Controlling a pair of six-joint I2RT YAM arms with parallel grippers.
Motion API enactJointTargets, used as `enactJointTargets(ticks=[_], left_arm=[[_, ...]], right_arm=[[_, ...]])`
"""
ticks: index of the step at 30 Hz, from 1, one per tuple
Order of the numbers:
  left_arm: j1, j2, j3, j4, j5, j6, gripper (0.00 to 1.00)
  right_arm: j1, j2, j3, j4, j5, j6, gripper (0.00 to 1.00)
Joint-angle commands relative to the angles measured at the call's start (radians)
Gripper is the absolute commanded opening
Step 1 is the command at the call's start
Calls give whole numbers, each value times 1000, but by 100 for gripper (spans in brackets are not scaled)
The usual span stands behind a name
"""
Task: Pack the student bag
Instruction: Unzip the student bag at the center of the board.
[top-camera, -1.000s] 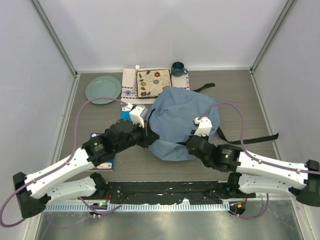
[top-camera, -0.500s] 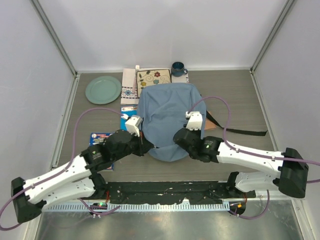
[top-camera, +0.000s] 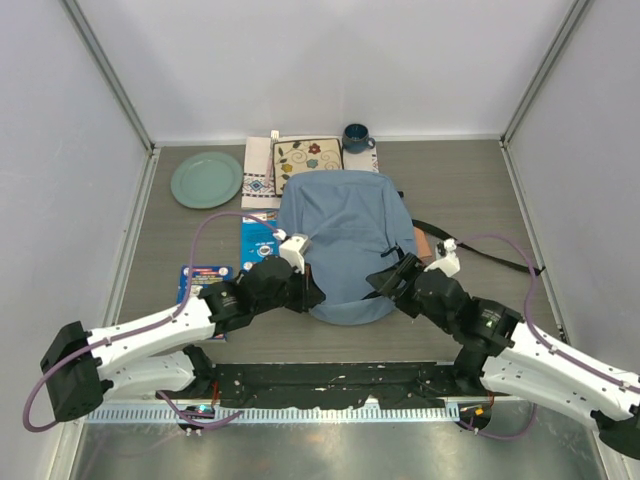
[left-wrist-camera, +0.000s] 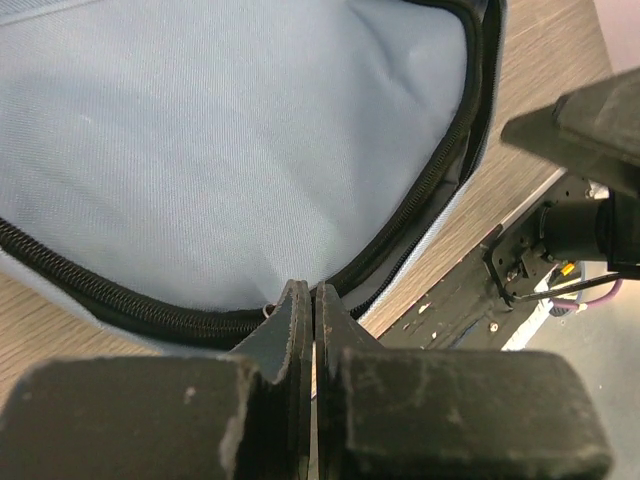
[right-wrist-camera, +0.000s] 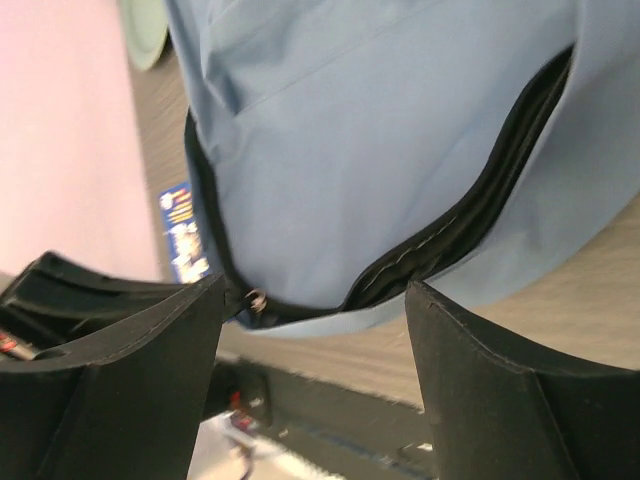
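Left jaws pinch student bag (left-wrist-camera: 250, 150) zipper edge; right jaws gape beside it.

Mid-worktop (top-camera: 470, 190): student bag (top-camera: 340, 235). Behind it, cloth mat (top-camera: 258, 172) with square dish (top-camera: 308, 163) on top. Mug (top-camera: 356, 137) at the dish's far-right corner, plate (top-camera: 206, 179) left of the mat. Left of the bag, first booklet (top-camera: 257, 240) just beside it, second booklet (top-camera: 203, 283) nearer and further left. Right of the bag, book (top-camera: 424, 243) and strap (top-camera: 485, 262) trailing rightward. Left pincer (top-camera: 314, 292) at the bag's near-left rim, right pincer (top-camera: 388, 281) at its near-right rim.
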Motion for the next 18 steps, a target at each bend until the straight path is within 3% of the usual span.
enactJointTargets(ticks=[1, 13, 18], left_arm=[[-2, 39, 39, 84, 53, -3, 0], [-2, 49, 35, 110, 28, -23, 0], [-4, 27, 44, 72, 28, -2, 0]], right_arm=[[16, 15, -104, 145, -198, 321, 78], [34, 144, -85, 273, -135, 521, 79], [36, 257, -26, 267, -187, 590, 79]])
